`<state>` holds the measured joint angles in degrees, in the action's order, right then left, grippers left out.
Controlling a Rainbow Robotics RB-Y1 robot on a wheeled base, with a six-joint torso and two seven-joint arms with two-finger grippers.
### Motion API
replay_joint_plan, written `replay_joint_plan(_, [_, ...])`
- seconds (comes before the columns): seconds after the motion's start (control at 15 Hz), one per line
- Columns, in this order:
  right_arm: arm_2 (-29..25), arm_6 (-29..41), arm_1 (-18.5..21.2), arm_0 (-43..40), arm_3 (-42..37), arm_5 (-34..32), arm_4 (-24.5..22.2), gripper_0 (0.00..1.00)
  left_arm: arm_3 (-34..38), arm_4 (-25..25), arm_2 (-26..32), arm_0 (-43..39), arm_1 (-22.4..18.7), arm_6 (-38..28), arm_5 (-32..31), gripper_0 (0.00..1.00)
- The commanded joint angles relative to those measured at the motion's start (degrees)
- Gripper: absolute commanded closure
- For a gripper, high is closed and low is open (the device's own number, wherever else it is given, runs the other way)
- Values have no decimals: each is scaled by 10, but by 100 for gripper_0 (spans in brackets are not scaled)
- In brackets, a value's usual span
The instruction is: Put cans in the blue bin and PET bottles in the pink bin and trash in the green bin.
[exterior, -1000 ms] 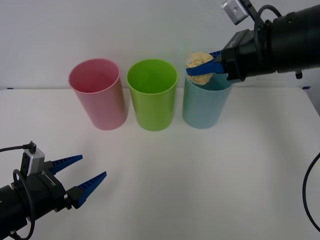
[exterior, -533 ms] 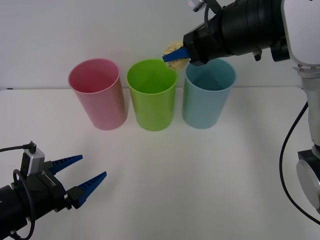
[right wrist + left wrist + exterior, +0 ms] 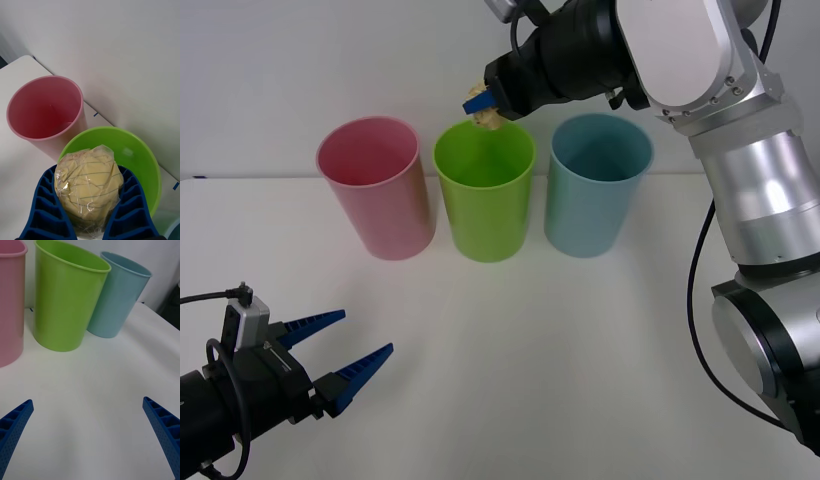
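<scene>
Up above the green bin (image 3: 484,187), the right claw (image 3: 481,106) pinches the trash (image 3: 88,184), a pale yellow wad that looks wrapped in clear film, between its blue fingers (image 3: 45,210). The wad hangs over the bin's far rim, seemingly just inside it. The pink bin (image 3: 374,186) stands just beside the green one on its left, the blue bin (image 3: 595,185) on its right. The left claw (image 3: 348,352) waits low over the white table (image 3: 580,350), fingers spread wide.
</scene>
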<state>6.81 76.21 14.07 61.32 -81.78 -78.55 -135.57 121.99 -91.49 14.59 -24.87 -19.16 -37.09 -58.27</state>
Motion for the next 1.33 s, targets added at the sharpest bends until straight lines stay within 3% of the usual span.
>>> replay_joint_plan(0.07, [34, -4, 0, 10, 44, 47, -9, 100, 0, 0, 0, 0, 0, 0, 0, 0])
replay_joint_plan(0.6, [95, -12, 0, 22, 114, 100, -43, 100, 0, 0, 0, 0, 0, 0, 0, 0])
replay_joint_plan(1.33, [101, -12, -8, 22, 132, 114, -58, 100, 0, 0, 0, 0, 0, 0, 0, 0])
